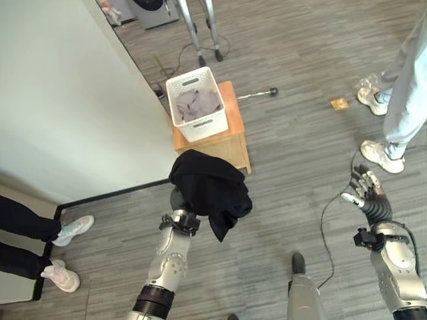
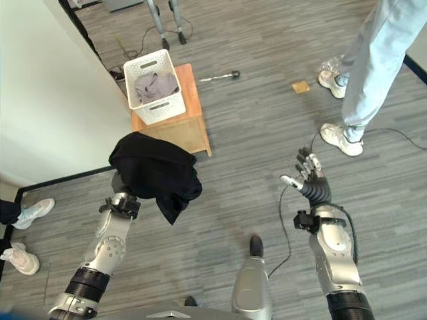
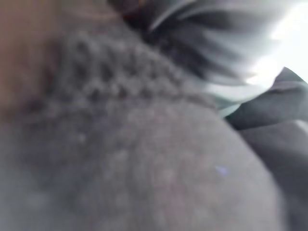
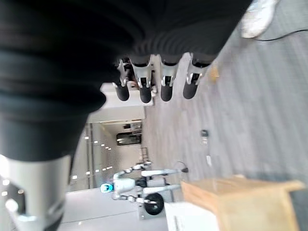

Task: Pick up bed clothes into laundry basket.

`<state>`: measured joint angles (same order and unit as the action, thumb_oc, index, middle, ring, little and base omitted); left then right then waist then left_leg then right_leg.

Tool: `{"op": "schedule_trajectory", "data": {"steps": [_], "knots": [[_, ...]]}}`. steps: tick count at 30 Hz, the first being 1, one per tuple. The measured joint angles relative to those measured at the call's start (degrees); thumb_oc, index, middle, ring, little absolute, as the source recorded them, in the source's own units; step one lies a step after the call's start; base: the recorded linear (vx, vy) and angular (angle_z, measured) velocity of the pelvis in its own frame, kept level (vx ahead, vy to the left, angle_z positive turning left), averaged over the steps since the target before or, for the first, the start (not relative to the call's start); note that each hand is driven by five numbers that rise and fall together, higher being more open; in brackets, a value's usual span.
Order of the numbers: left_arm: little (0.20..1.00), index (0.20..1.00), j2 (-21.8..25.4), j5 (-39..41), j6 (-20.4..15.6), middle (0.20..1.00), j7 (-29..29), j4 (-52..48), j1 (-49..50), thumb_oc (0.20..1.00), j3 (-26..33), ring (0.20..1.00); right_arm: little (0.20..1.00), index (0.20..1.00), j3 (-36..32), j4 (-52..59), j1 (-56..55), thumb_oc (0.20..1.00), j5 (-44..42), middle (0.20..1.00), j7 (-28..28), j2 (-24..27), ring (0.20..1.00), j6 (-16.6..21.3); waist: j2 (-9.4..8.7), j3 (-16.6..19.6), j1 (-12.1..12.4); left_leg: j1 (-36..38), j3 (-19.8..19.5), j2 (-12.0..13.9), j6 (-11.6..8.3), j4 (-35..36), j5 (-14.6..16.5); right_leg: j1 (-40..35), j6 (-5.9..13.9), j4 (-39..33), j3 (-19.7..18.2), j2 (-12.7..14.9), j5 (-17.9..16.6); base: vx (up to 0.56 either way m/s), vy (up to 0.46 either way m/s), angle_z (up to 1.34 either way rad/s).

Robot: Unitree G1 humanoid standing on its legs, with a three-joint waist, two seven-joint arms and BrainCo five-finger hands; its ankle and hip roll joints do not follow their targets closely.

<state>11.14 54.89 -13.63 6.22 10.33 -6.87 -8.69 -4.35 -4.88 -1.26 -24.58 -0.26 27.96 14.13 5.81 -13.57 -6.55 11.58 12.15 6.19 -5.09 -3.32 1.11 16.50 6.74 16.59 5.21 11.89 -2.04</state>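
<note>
While black cloth (image 1: pixel 210 190) drapes over left robot hand, fingers hidden, grip unreadable; white laundry basket (image 1: pixel 197 103) with grey clothes (image 1: pixel 196 103) sits on wooden bench (image 1: pixel 230 140) ahead. Right robot hand (image 2: pixel 308 175) spread, empty.

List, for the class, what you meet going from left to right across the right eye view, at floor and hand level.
Person's white shoes → black garment draped over the left hand → right hand, fingers spread → person's pale trousers.

Matt black cloth (image 1: pixel 210 190), white plastic basket (image 1: pixel 198 125)
</note>
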Motion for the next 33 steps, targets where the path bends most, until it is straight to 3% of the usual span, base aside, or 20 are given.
{"op": "schedule_trajectory", "data": {"steps": [4, 6, 7, 9, 11, 13, 17, 19, 20, 21, 22, 23, 24, 25, 26, 28, 29, 30, 31, 33], "knots": [[0.2, 0.2, -1.0, 0.0, -0.1, 0.2, 0.4, 0.0, -0.3, 0.2, 0.0, 0.2, 1.0, 1.0, 0.4, -0.4, 2.6, 1.0, 0.0, 1.0, 0.4, 3.1, 1.0, 0.2, -0.09, -0.4, -1.6, -1.5, -2.2, 1.1, -2.07, -5.7, -2.0, 0.3, -1.27, 7.9, 1.2, 1.1, 5.9, 0.2, -0.428, 0.23], [0.2, 0.2, -1.4, 0.0, -0.1, 0.2, 0.5, 0.0, -0.3, 0.2, 0.1, 0.2, 1.0, 1.0, 0.4, -1.2, 2.5, 1.0, -0.1, 1.0, 0.7, 3.6, 1.0, 0.2, -1.73, -1.2, -1.5, -7.8, -4.9, 2.0, -3.74, -20.2, -3.9, 0.2, -4.14, 12.1, 1.6, 1.1, 9.0, 0.27, -0.625, 0.31], [0.2, 0.2, -1.4, 0.1, -0.2, 0.2, 0.5, 0.0, 0.0, 0.2, 0.5, 0.2, 1.0, 1.0, 0.4, -1.1, 2.2, 1.0, -0.1, 1.0, 0.7, 3.6, 1.0, 0.2, -2.22, -1.4, -1.0, -12.3, -6.1, 3.6, -3.79, -28.6, -6.9, -0.1, -5.51, 12.6, 1.4, -0.7, 11.4, 0.3, -0.611, 0.0], [0.2, 0.2, -0.8, 0.1, -0.1, 0.2, 0.2, -0.2, 0.9, 0.2, 1.3, 0.2, 1.0, 1.0, -1.0, -1.2, -0.3, 1.0, -1.6, 1.0, 0.7, 0.7, 1.0, 0.3, -4.39, -2.2, 1.6, -21.4, -6.8, 7.6, -2.9, -42.6, -23.7, -4.4, -9.1, 9.6, 2.3, -3.5, 13.6, 0.28, -0.462, -0.14], [0.2, 0.2, -0.2, 0.0, 0.1, 0.2, 0.3, -0.6, 1.6, 0.2, 1.1, 0.2, 1.0, 1.0, -1.3, -1.1, -3.6, 1.0, -2.9, 1.0, 0.5, -0.9, 1.0, 0.2, -8.09, -3.8, 2.1, -27.7, -0.8, 7.4, -2.85, -50.5, -15.8, -10.3, -10.67, 5.4, 4.2, -2.9, 13.1, 0.33, -0.309, 0.18], [0.2, 0.2, 0.3, 0.0, 0.1, 0.2, 0.3, -0.6, 1.6, 0.2, 1.2, 0.2, 1.0, 1.0, -2.5, -0.7, -6.2, 1.0, -2.9, 1.0, -0.1, -0.9, 1.0, 0.2, -8.16, -3.6, 2.0, -30.3, 7.9, 8.6, -2.33, -43.7, -12.7, -15.0, -10.66, 0.2, 6.9, -4.1, 11.6, 0.34, -0.133, 0.42], [0.2, 0.2, 1.9, 0.0, 0.0, 0.2, -0.2, 0.5, 1.6, 0.2, 1.7, 0.2, 1.0, 1.0, -2.6, 0.1, -6.0, 1.0, -3.0, 1.0, -0.2, -1.7, 1.0, 0.3, -6.18, -2.3, 2.3, -31.4, 14.0, 7.1, -2.15, -20.5, -12.7, -21.3, -10.32, -5.4, 11.1, -7.5, 11.4, 0.34, -0.092, 0.26], [0.2, 0.2, 1.7, -0.1, 0.1, 0.2, -0.8, 2.0, 1.4, 0.2, 0.2, 0.2, 1.0, 1.0, -1.6, 0.1, -7.9, 1.0, -3.0, 1.0, -0.1, -2.2, 1.0, 0.3, -5.35, -0.2, 1.7, -30.3, 16.5, 2.2, -1.66, -13.0, -13.1, -24.3, -7.73, -5.8, 13.4, -7.1, 12.5, 0.26, -0.023, 0.45], [0.2, 0.2, 0.2, -0.1, 0.1, 0.2, -0.9, 2.5, 1.5, 0.2, 0.4, 0.2, 1.0, 1.0, -0.5, 0.0, -7.8, 1.0, -3.1, 1.0, -0.1, -0.6, 1.0, 0.2, -2.79, -0.4, 1.2, -30.4, 16.8, 3.3, -0.37, -16.3, -14.1, -19.5, -5.84, 5.2, 11.7, -7.6, 12.9, 0.26, 0.133, -0.17], [0.2, 0.2, -1.7, -0.3, -0.2, 0.2, -1.0, 1.7, 2.3, 0.2, 2.2, 0.2, 1.0, 1.0, 1.3, 2.2, -6.7, 1.0, -3.0, 1.0, 0.6, 2.8, 1.0, -0.1, 1.41, 0.3, 0.8, -31.6, 14.8, 7.3, 0.65, -18.6, -14.3, -10.9, -11.27, 18.1, 0.9, -7.9, 19.8, 0.37, 0.151, -0.53], [0.2, 0.2, -1.5, -0.8, -0.2, 0.2, -1.0, 1.8, 2.1, 0.2, 3.1, 0.2, 1.0, 1.0, 1.8, 5.8, -7.6, 1.0, -3.0, 1.0, 0.7, 4.6, 1.0, 0.0, 0.37, 1.8, 1.4, -31.7, 14.0, 6.4, 0.04, -18.8, -13.5, -9.3, -9.1, 12.0, -3.4, -2.9, 19.5, 0.37, 0.172, -0.2], [0.2, 0.2, -2.7, -1.7, 0.8, 0.2, -1.1, 4.4, 0.3, 0.2, 2.0, 0.2, 1.0, 1.0, 0.4, 6.3, -9.5, 1.0, -3.0, 1.0, 0.8, 5.0, 1.0, 0.1, 2.62, 1.9, -0.9, -29.5, 12.7, 6.7, -1.28, -18.6, -11.6, -12.0, -4.51, 12.4, 1.5, -3.2, 19.6, 0.39, 0.218, 0.65], [0.2, 0.2, -2.6, -2.4, 2.3, 0.2, -1.2, 5.4, 0.2, 0.2, -0.1, 0.2, 1.0, 1.0, -1.7, 5.3, -11.0, 1.0, -3.2, 1.0, 0.3, 2.7, 1.0, -0.7, 2.04, 2.3, -1.9, -25.8, 14.7, 4.8, -1.04, -18.5, -10.0, -16.9, -4.12, 9.0, 4.9, -1.5, 19.6, 0.3, 0.217, 1.0], [0.2, 0.2, -1.7, -3.5, 2.5, 0.2, -0.7, 4.2, 1.8, 0.2, -2.4, 0.2, 1.0, 1.0, -1.1, 3.9, -12.2, 1.0, -3.6, 1.0, 0.2, -1.8, 1.0, -1.1, -1.59, 4.6, -0.8, -17.6, 19.1, -3.6, 6.52, -18.3, -4.6, -18.6, -2.39, 12.7, 7.1, 2.1, 18.4, 0.16, 0.101, 0.81], [0.2, 0.2, -2.1, -3.7, 2.4, 0.2, -0.8, 4.3, 1.3, 0.2, -2.9, 0.2, 1.0, 1.0, 0.2, 4.9, -12.4, 1.0, -3.5, 1.0, 0.6, -1.7, 1.0, -0.8, -1.7, 4.6, -0.9, -14.4, 19.0, -7.4, 9.88, -19.1, -1.7, -14.7, -0.28, 22.9, 8.9, 4.5, 17.1, 0.02, 0.003, 0.73], [0.2, 0.2, -1.0, -4.0, 2.5, 0.2, -0.9, 3.7, -0.1, 0.2, -5.2, 0.2, 1.0, 1.0, 2.1, 6.1, -14.1, 1.0, -3.5, 1.0, 1.2, -1.5, 1.0, -1.0, 0.65, 5.9, -3.1, -9.4, 16.5, -10.2, 17.7, -11.6, 2.2, -6.0, -3.2, 40.7, 7.9, 5.0, 10.4, -0.02, -0.069, 1.34], [0.2, 0.2, 0.7, -4.1, 2.6, 0.2, -0.5, 3.0, -0.4, 0.2, -6.0, 0.2, 1.0, 1.0, 3.7, 5.9, -14.1, 1.0, -3.4, 1.0, 1.8, -2.5, 1.0, -1.5, 0.14, 6.6, -4.7, -7.0, 13.6, -11.1, 14.5, -5.1, 6.2, -1.7, -2.32, 44.0, 4.4, 4.3, 11.3, 0.17, -0.228, 1.65], [0.2, 0.2, 2.0, -4.1, 2.5, 0.2, -0.3, 3.0, -0.4, 0.2, -5.8, 0.2, 1.0, 1.0, 4.7, 4.7, -12.5, 1.0, -3.5, 1.0, 2.6, -3.2, 1.0, -1.7, -3.02, 5.5, -3.8, -6.7, 12.8, -13.3, 14.17, -4.1, 5.5, 3.3, -0.81, 40.9, -5.2, 5.1, 11.8, 0.16, -0.179, 1.21], [0.2, 0.2, 2.1, -4.1, 2.5, 0.2, -0.4, 3.0, -0.2, 0.2, -5.8, 0.2, 1.0, 1.0, 4.7, 4.6, -12.3, 1.0, -3.5, 1.0, 2.6, -3.2, 1.0, -1.7, -2.93, 5.3, -3.7, -6.7, 12.6, -13.2, 14.2, -4.1, 5.4, 3.5, -0.78, 40.2, -5.8, 4.9, 11.8, 0.16, -0.179, 0.71], [0.2, 0.2, 4.1, -4.1, 2.9, 0.2, -0.4, 3.5, 0.8, 0.2, -6.3, 0.2, 1.0, 1.0, 2.3, 4.2, -12.6, 1.0, -3.5, 1.0, 2.9, -4.5, 1.0, -1.7, -1.41, 4.3, -3.9, -8.1, 9.2, -12.5, 12.72, -4.5, 5.1, 2.5, -0.36, 21.9, -10.8, 4.5, 12.2, 0.17, -0.229, 0.74]]}}
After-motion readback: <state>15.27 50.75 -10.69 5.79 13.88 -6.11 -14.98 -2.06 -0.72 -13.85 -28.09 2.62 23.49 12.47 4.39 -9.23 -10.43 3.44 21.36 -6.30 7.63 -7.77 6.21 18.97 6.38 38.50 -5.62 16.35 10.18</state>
